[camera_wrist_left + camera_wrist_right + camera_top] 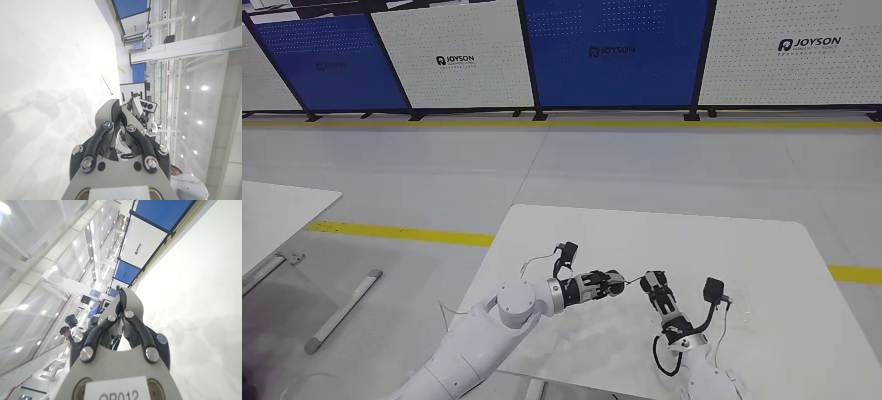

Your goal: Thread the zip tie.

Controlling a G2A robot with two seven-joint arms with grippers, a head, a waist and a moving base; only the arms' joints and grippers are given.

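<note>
I'm looking down on the counter (742, 245) and reading across from its left edge. The left pincer (118, 102) is sitting over the middle of the counter, nearer the near edge than the far one. Its fingers are pressing flat together with no gap showing. I'm judging that it's pinching one end of the zip tie (633, 280), because that thin strand is running straight off its tips.

The zip tie is spanning the short gap between the two pincers and seems to be held clear of the counter. That's how I'd want it: stretched out, each end steered by its own arm so the two ends can be lined up.

Moving right, the right pincer (121, 290) is facing the left one, just beside it, with its fingers likewise clamping shut. A small black nub (118, 287) is poking out past its tips. I'm taking that for the tie's other end, though I can't tell head from tail.

Past the left pincer's tips, close to an edge of the counter, a black strip (107, 84) with a knobbed end is showing. I can't tell whether it's lying flat or belongs to the same tie.

So I'm counting two pincers, both closed, one zip tie for certain and possibly a second. No loop is showing, so I'm calling the threading not yet done.
</note>
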